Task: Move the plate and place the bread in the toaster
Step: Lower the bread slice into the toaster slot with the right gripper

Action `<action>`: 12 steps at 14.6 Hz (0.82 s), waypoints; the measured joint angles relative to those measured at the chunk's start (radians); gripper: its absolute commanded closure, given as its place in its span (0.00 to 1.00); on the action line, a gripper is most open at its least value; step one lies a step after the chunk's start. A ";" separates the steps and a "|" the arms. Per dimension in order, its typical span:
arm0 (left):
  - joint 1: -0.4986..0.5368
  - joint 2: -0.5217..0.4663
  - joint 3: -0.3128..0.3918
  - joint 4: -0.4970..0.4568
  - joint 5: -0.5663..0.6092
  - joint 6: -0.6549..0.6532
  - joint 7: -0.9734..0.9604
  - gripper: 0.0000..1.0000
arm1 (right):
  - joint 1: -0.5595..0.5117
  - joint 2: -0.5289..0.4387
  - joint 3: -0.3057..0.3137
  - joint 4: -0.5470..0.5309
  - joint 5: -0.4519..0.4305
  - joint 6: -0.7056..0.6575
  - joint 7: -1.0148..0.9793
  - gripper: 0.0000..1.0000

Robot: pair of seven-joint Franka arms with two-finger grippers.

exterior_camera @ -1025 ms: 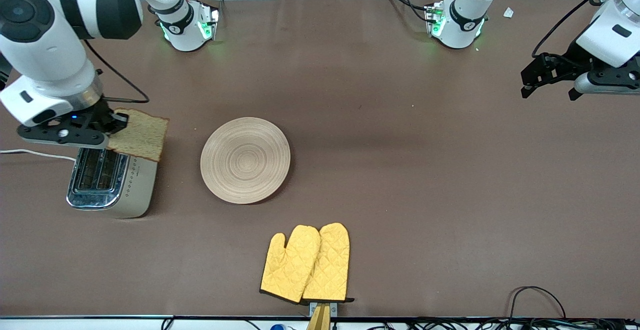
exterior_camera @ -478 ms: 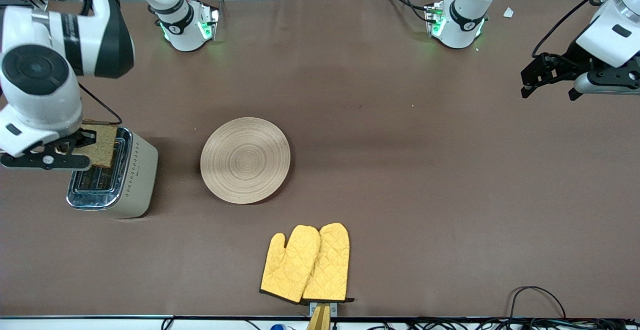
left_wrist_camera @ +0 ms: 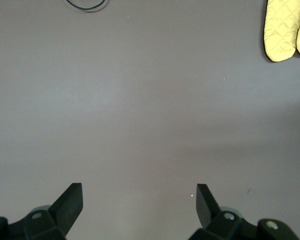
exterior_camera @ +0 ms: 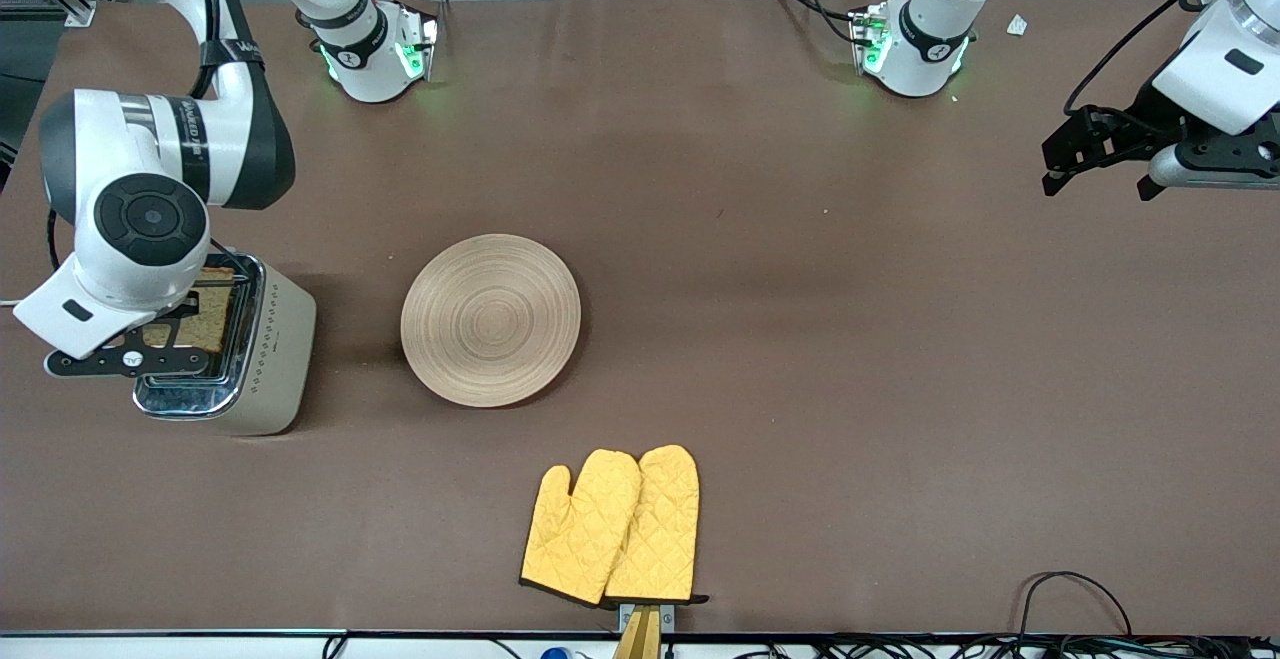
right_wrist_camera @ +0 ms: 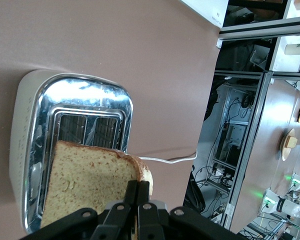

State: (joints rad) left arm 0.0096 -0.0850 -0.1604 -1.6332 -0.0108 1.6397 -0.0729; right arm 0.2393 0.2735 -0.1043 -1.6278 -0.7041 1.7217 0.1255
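A pair of yellow quilted oven mitts lies flat at the lower centre of the brown table.

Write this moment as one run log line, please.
right gripper: shut on bread, over toaster | left gripper: open, waiting | plate: bare

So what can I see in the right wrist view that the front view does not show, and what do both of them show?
Only the right wrist view shows the right gripper pinching the bread by its crust, both toaster slots empty, and racks off the table. Only the front view shows the plate, the yellow oven mitts and the left gripper, open and waiting over the table's end. Both show the bread above the toaster and its white cord.
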 measured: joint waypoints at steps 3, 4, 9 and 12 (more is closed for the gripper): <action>0.000 0.000 0.000 0.000 0.000 0.000 0.000 0.00 | -0.019 0.013 0.000 0.000 -0.006 0.034 0.000 0.99; 0.000 0.000 0.000 0.000 0.000 0.000 0.000 0.00 | -0.022 0.019 0.000 0.000 -0.007 0.039 0.000 0.99; 0.000 0.000 0.000 0.000 0.000 -0.001 0.000 0.00 | -0.022 0.030 0.002 0.000 -0.027 0.053 0.000 0.99; 0.000 0.000 0.000 0.000 0.000 -0.001 0.000 0.00 | -0.022 0.036 0.002 -0.003 -0.032 0.074 -0.001 0.99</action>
State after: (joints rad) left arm 0.0097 -0.0850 -0.1603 -1.6332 -0.0108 1.6384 -0.0730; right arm 0.2171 0.3092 -0.1025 -1.6307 -0.7361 1.7958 0.1242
